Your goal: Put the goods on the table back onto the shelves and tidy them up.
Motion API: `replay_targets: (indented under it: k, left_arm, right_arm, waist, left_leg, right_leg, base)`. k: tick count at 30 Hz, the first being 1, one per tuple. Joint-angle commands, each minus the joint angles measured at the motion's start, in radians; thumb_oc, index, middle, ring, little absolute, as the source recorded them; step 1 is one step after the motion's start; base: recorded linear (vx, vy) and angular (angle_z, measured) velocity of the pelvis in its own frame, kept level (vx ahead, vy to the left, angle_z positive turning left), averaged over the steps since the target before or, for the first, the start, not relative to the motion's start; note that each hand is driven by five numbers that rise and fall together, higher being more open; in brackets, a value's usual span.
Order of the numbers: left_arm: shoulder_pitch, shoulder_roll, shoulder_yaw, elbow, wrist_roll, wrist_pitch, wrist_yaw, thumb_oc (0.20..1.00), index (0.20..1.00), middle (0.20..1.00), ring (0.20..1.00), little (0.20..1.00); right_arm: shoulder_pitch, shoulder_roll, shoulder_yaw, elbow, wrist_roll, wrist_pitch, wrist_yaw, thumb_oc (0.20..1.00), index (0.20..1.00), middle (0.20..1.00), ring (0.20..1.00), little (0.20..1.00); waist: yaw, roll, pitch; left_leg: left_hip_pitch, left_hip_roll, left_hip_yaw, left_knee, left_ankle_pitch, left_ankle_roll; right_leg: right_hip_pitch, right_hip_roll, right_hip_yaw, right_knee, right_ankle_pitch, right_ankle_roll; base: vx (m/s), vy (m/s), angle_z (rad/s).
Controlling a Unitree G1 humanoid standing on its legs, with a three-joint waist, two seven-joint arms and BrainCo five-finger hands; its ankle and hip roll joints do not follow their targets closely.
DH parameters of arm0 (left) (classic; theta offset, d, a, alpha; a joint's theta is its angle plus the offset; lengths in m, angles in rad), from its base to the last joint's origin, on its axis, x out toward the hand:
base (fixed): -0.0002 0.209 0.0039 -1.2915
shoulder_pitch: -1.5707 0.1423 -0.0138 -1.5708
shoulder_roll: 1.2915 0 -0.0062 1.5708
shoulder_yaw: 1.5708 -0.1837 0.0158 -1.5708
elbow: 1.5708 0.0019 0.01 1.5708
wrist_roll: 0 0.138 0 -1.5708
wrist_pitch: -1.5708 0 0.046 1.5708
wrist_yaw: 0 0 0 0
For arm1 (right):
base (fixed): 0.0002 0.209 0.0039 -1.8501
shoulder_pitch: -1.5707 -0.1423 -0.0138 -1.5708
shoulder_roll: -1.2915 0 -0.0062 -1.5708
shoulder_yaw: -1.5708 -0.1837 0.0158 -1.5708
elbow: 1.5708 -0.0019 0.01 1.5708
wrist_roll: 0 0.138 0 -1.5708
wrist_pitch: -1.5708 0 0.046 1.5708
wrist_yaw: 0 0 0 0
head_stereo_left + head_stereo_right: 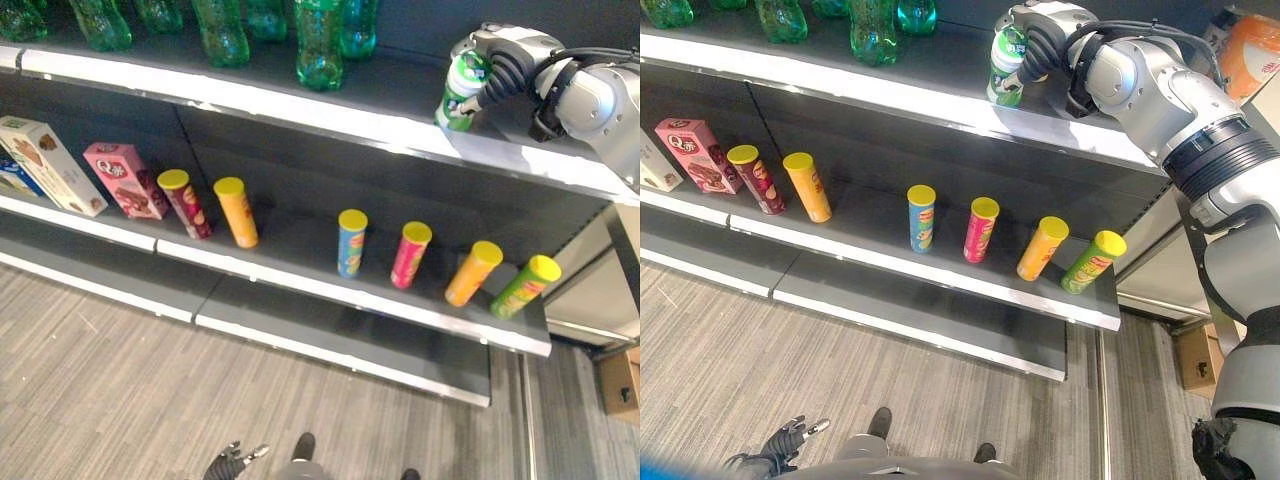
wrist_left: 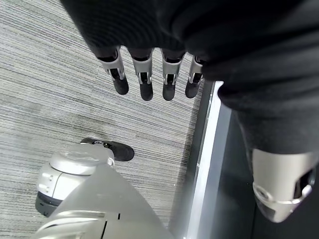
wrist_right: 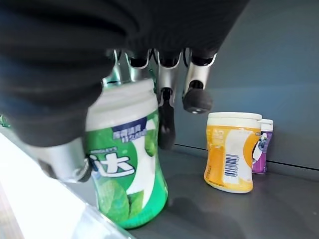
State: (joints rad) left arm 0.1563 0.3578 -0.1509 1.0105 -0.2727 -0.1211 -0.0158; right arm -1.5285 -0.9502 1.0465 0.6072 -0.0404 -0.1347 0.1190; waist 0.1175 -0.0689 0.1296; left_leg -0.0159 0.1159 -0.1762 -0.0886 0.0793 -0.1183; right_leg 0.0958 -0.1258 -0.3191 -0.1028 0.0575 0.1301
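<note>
Standing upright on top shelf [image 1: 940, 95], green bottle [image 3: 130, 164] in R hand [image 1: 1032, 40].

A green white-capped jar [image 3: 127, 159] stands upright at the upper shelf's [image 1: 330, 110] front edge.

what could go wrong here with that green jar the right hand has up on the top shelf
The green jar stands close to the top shelf's front edge, so if the right hand lets go with a nudge it may tip off towards the floor. Its fingers are curled round the jar's top; pulling away askew could drag it over. Pushed too far back, it might knock the orange jar standing behind it.
</note>
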Motion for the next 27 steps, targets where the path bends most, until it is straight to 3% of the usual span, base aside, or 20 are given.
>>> replay_targets:
  k: [1,27]
  left_arm:
    - [-0.087,0.085,-0.015,0.017,-0.011,-0.011,-0.004,1.000,1.000,1.000,1.000,1.000]
    - [-0.096,0.089,-0.021,0.012,0.010,-0.007,-0.004,1.000,1.000,1.000,1.000,1.000]
  right_arm:
    - [-0.079,-0.007,0.033,0.050,-0.017,0.011,0.005,0.200,0.200,0.200,0.200,0.200]
    - [-0.095,-0.043,0.050,0.030,-0.018,0.011,0.011,0.200,0.200,0.200,0.200,0.200]
  waist:
    - [0.030,-0.062,0.038]
    - [0.008,-0.066,0.041]
  left_leg:
    - [0.059,0.038,0.066,0.055,-0.125,-0.045]
    - [0.068,0.041,0.075,0.055,-0.130,-0.045]
  right_leg:
    - [0.051,-0.051,-0.002,0.062,-0.124,0.031]
    - [0.049,-0.050,0.007,0.065,-0.128,0.030]
  base:
    - [0.00,0.000,0.00]
    - [0.00,0.000,0.00]
